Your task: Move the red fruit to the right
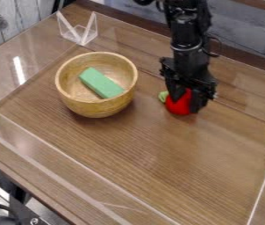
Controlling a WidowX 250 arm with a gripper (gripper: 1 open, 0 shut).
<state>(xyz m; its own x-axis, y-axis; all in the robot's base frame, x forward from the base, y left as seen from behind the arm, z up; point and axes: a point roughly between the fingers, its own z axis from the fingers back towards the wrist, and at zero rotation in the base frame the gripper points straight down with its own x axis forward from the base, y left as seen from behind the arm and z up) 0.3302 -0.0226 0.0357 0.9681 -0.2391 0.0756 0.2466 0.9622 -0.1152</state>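
Note:
The red fruit point(178, 105) is a small bright-red ball with a bit of green at its left side. It rests on the wooden table point(123, 167) to the right of the bowl. My gripper point(188, 98) points straight down over it, and its black fingers point(169, 89) stand on either side of the fruit, hiding the fruit's top and right part. I cannot tell whether the fingers press on the fruit or only flank it.
A wooden bowl point(67, 90) holding a flat green block point(101, 83) sits left of the fruit. Clear plastic walls edge the table, with a folded clear piece point(79, 28) at the back left. Bare wood lies right of and in front of the gripper.

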